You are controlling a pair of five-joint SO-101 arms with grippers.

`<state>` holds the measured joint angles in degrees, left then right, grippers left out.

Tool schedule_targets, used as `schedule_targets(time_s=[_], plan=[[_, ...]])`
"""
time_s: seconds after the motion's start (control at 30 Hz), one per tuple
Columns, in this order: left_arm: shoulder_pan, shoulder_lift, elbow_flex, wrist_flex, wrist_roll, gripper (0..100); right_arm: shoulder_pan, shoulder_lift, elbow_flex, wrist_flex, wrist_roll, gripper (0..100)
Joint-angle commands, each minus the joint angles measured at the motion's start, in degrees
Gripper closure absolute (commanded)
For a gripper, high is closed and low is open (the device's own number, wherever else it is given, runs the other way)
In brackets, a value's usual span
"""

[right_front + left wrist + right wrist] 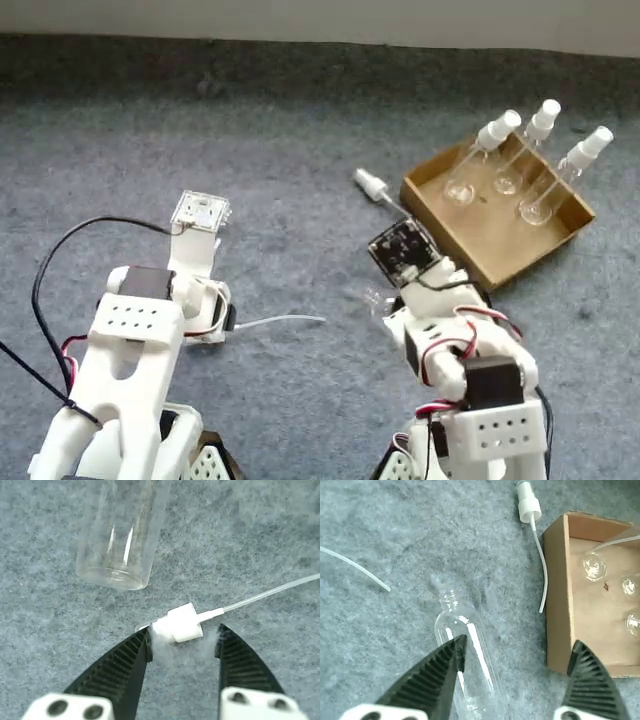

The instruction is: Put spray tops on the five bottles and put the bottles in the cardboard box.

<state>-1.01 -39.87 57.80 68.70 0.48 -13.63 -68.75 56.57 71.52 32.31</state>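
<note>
**Three of five bottles boxed, two left to cap**

Nearest on the left, my left fingers (120, 667) are spread apart, low over the grey tabletop (300, 130). A loose spray top (177, 625) lies between their tips. Its white head sits close against one tip, with a clear gap to the other. Its thin tube (285, 320) trails off to the right. Just beyond it a clear bottle (120, 535) lies on its side with its base toward me. I cannot see its neck.

On the right, my right fingers (432, 672) are also spread, holding nothing. They straddle a second bottle (465, 645), which lies on its side with its bare, uncapped neck pointing away from me. One finger overlaps the bottle's side, though I cannot tell if it touches. The other finger is well off the bottle, toward the box.

Farther off, a second spray top (370, 183) lies on the tabletop just beside the cardboard box (490, 235), with its tube running along the box wall. At the far right, three capped bottles (525, 145) rest inside the box, their white tops leaning over its far rim.

As I judge it, three bottles are done. The two lying loose each need a spray top fitted, then a place in the box.
</note>
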Motion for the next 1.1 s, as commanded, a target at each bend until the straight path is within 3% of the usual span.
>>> schedule_targets(time_s=[0.0,0.1,0.2,0.4,0.7,0.83,1.07], plan=[[-0.66,-1.63,1.36,-3.43,0.70,83,0.66,10.15,-7.43,2.15,5.45,71.0],[-0.66,-1.63,1.36,-3.69,0.79,83,0.66,19.30,-12.35,5.85,8.70,71.0],[-0.66,-2.59,1.54,-3.69,5.27,83,0.22,28.79,-17.54,9.54,11.78,71.0],[-0.40,-15.52,7.52,-3.60,5.45,83,-3.12,43.12,-24.92,14.90,19.43,70.9],[-0.22,-50.07,22.73,-3.25,3.16,83,-4.79,52.44,-26.15,8.13,20.31,70.9],[0.75,-63.08,25.01,2.90,3.25,83,-4.79,56.40,-26.07,7.25,20.31,70.9],[3.56,-63.34,24.84,6.42,2.90,83,-7.16,62.99,-25.98,7.34,20.31,70.9]])
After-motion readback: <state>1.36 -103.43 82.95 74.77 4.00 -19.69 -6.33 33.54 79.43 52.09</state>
